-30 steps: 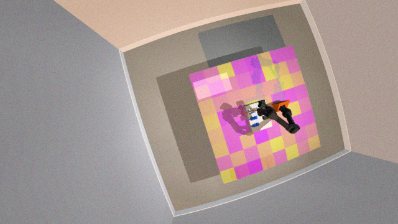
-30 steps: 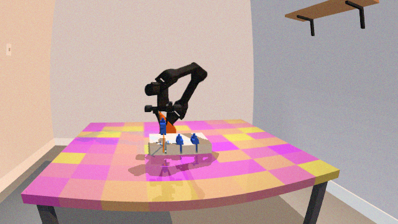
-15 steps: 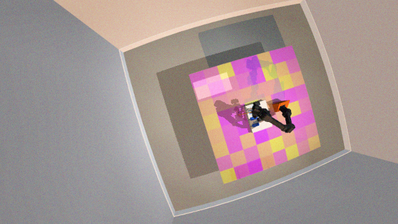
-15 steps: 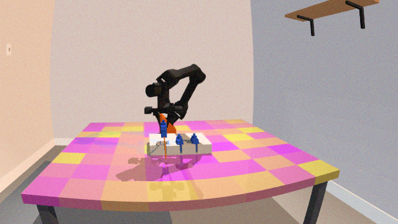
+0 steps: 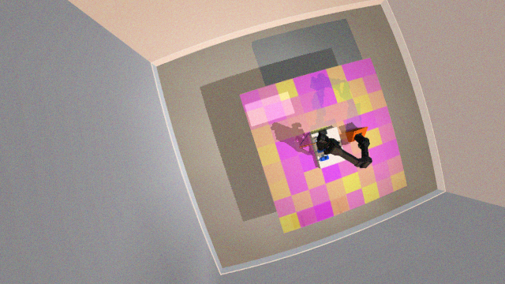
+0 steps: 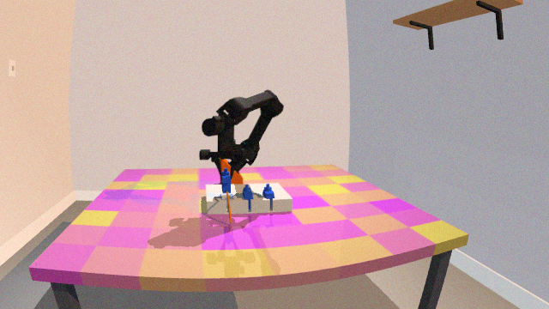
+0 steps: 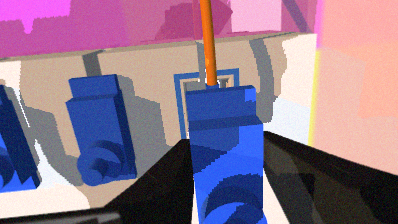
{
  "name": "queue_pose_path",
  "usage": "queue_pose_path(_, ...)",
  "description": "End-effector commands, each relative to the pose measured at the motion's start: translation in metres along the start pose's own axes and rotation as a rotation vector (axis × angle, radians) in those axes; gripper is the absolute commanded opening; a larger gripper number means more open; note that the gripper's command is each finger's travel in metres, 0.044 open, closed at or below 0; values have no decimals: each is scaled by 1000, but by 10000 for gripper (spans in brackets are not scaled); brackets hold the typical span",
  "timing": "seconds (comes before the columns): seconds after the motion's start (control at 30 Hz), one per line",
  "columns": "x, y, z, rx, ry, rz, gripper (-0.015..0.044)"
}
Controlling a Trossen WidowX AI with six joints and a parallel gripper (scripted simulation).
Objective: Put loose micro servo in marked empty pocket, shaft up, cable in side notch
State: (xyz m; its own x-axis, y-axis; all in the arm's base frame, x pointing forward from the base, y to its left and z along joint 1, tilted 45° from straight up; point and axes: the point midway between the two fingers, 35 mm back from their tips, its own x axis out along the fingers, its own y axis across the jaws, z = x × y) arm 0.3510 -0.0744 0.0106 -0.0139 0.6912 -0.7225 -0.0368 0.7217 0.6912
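The loose blue micro servo (image 6: pixel 226 182) (image 7: pixel 226 137) is upright between my fingers, output shaft up. My gripper (image 6: pixel 226 176) (image 7: pixel 224 144) is shut on it, above the deck. The white deck (image 5: pixel 335 158) (image 6: pixel 280 196) (image 7: pixel 296 90) holds the blue-outlined pocket (image 7: pixel 178 102); its far part shows beyond the servo, the rest is hidden behind the servo. The servo's height over the pocket is hard to tell. The orange cable (image 6: pixel 229 210) (image 7: pixel 209 45) runs out past the deck's edge over the side notch and hangs down. In the top view the arm hides the held servo.
Two seated blue servos, one nearer (image 6: pixel 247 193) (image 7: pixel 95 117) and one farther (image 6: pixel 268 192) (image 7: pixel 15 140), stand in a row beside the pocket. An orange part (image 5: pixel 357 134) (image 6: pixel 237 177) is at the arm's base. The deck rests on a patchwork table (image 5: pixel 331 173) (image 6: pixel 266 232).
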Motion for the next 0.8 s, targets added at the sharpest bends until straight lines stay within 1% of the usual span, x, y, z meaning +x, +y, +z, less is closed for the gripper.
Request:
queue_pose_path(0.0,7,1,0,5,1,5,0)
queue_pose_path(0.77,19,1,0,5,0,6,0)
